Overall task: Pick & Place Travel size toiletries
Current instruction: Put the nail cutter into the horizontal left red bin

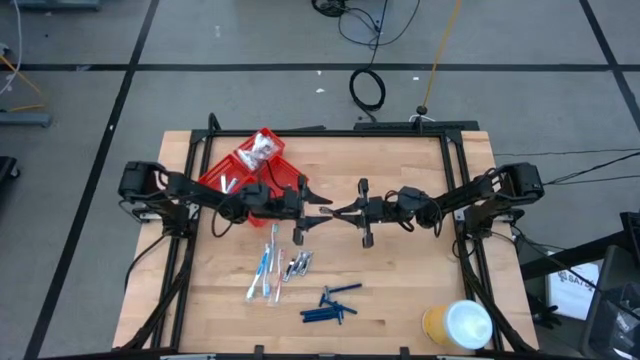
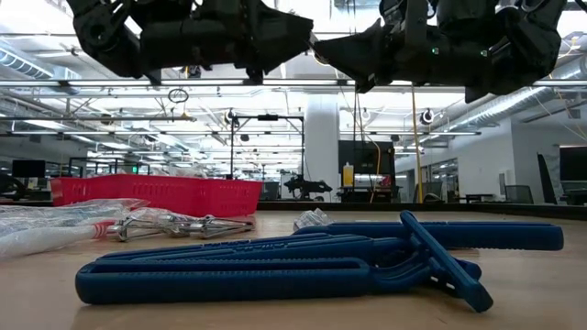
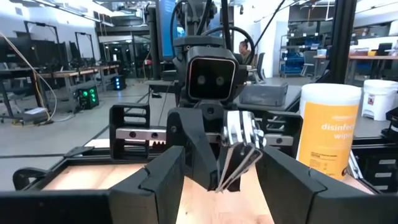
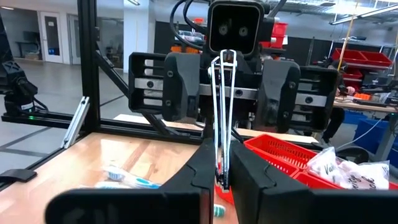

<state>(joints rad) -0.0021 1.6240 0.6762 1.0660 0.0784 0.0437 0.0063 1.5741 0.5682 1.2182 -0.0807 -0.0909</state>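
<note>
Both grippers hang level above the table's middle, facing each other. My right gripper [image 1: 340, 211] [image 4: 222, 180] is shut on small silvery metal clippers [image 4: 222, 106] [image 3: 239, 146]. My left gripper [image 1: 322, 210] [image 3: 217, 186] is open, and its fingers stand on either side of the clippers' free end without touching. Lying flat on the table below are blue-and-white toothbrushes [image 1: 265, 272], more silvery clippers [image 1: 298, 265] [image 2: 174, 225] and dark blue stick-like pieces [image 1: 330, 305] [image 2: 275, 266]. White crinkly packets [image 1: 262, 148] lie in the red tray [image 1: 225, 175]. My right gripper pinches the clippers by one end [image 4: 221, 163] between its two fingers, coming level from the table's right. The rest of the clippers sticks out past the fingertips toward my left gripper. The clippers are lifted clear of the table.
The red compartmented tray [image 2: 156, 194] sits at the table's far left, behind my left arm. A large yellow tub of wipes with a white top [image 1: 457, 325] stands at the near right corner. Black frame rails run along the table's left and right sides. Bare wood shows on the right half.
</note>
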